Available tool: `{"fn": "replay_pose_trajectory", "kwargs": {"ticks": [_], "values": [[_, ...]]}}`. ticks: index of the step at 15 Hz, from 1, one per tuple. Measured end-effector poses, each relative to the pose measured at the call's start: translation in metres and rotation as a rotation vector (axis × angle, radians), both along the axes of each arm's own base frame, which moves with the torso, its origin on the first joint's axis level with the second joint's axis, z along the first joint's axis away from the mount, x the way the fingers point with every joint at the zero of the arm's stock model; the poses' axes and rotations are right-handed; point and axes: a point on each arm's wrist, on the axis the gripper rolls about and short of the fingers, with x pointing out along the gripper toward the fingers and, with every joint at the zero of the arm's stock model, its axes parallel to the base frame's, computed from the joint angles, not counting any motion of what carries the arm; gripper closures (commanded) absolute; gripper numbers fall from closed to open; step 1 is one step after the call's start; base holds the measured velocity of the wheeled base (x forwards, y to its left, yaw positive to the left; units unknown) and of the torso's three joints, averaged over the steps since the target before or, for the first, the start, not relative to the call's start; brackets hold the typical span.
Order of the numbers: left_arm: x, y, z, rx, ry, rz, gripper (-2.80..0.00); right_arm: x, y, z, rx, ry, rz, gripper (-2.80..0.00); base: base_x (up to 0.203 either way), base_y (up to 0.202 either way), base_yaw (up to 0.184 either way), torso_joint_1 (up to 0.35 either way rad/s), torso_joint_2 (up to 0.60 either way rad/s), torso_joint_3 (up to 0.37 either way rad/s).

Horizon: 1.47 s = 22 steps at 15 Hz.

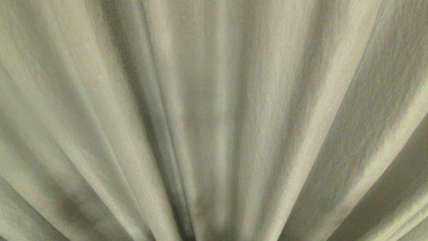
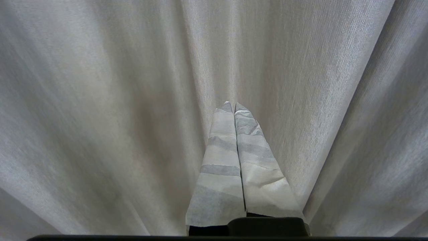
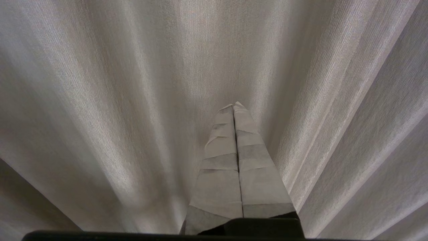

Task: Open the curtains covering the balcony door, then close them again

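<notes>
**Curtains drawn, both grippers closed and empty: no step of the task shown as done**

You have the robot standing close against the thick grey-beige woven pleated curtains [image 1: 214, 110], which fill the head view from edge to edge. The folds hang in long vertical pleats, and a darker seam between two folds runs down left of centre. Neither arm shows in that view. The balcony door is not visible anywhere; the fabric hides whatever lies behind it, and no gap or glass shows through.

Your left gripper [image 2: 233, 104], its fingers wrapped in pale grey-banded cloth, has both fingers pressed flat together along their whole length. No fabric is caught between them. The tips point at a curtain fold and lie very near it; I cannot tell whether they touch.

Your right gripper [image 3: 234, 104], wrapped the same way, is likewise closed on nothing, tips aimed at a fold of the same drape. Contact again cannot be confirmed.

Assessment: as things lie, the curtains cover the whole opening and nothing is held. The frames cannot say whether this is the start or the finish. If it is the start, everything remains: part the fingers, take a pleat or the leading edge, draw the drapes aside until the door shows, then pull them back across. No white sheer layer is visible, so you may have a second layer to deal with behind this one.
</notes>
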Motion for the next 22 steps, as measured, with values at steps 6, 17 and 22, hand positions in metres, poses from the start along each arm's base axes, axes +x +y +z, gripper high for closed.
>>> {"fn": "replay_pose_trajectory", "kwargs": {"ticks": [6, 17, 22], "values": [[0.0000, -0.0001, 0.0000, 0.000, 0.000, -0.004, 0.00, 0.0000, 0.0000, 0.0000, 0.000, 0.000, -0.001, 0.00, 0.000, 0.000, 0.000, 0.000, 0.00, 0.000], [-0.0001, -0.0001, 0.0001, 0.003, -0.001, -0.004, 0.00, 0.0000, 0.0000, 0.0000, 0.000, 0.000, -0.001, 0.00, 0.000, -0.122, 0.000, 0.002, 0.00, 0.001], [-0.0001, -0.0001, 0.0002, 0.004, -0.002, -0.003, 0.00, 0.0000, 0.0000, 0.0000, 0.000, 0.000, 0.000, 0.00, 0.000, -0.191, -0.001, 0.004, 0.00, 0.000]]}}
